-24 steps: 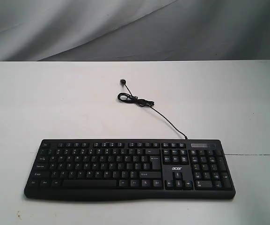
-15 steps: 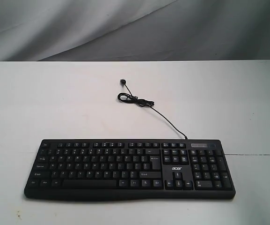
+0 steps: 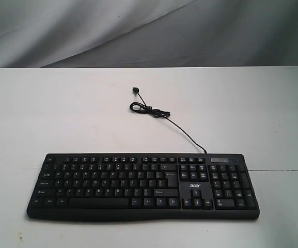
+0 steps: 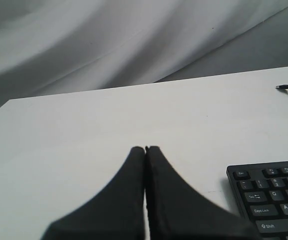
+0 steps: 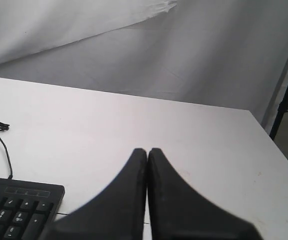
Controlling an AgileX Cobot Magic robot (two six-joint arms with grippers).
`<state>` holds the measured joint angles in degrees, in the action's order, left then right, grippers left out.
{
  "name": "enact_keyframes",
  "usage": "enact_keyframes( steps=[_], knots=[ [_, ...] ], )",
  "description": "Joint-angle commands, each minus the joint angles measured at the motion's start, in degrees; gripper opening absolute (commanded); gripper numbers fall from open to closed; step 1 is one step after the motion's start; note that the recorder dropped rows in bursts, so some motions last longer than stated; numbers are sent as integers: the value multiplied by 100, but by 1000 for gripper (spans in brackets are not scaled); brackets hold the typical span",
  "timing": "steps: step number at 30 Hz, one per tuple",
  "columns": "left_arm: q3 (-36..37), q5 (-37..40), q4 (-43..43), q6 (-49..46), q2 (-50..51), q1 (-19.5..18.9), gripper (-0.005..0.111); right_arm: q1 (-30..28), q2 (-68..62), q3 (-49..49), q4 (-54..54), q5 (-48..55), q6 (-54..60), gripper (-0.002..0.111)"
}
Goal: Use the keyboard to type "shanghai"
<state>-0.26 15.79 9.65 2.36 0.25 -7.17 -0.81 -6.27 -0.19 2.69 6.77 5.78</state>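
Black keyboard (image 3: 142, 186) lies flat at the near edge of a white table (image 3: 61, 113), cable (image 3: 182, 132) trailing far. Left gripper (image 4: 145, 149) and right gripper (image 5: 147, 150) hover beyond either end, jaws pressed together, empty, likely to poke single keys

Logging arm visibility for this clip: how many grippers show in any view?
2. The left gripper, shut, off the Esc end of the keyboard; the right gripper, shut, off its number-pad end. Neither shows in the exterior view.
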Motion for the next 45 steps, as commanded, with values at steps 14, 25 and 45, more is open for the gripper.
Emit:
enact_keyframes(
  steps=[14,25,45],
  knots=[
    [26,-57,-10,25,-25,42,0,6,-342,-2181,-333,1344,-5,0],
    [26,-57,-10,25,-25,42,0,28,-1915,-3463,-677,1272,-5,0],
    [26,-57,-10,25,-25,42,0,3141,-5275,-4061,-1232,2500,-578,0]
  ],
)
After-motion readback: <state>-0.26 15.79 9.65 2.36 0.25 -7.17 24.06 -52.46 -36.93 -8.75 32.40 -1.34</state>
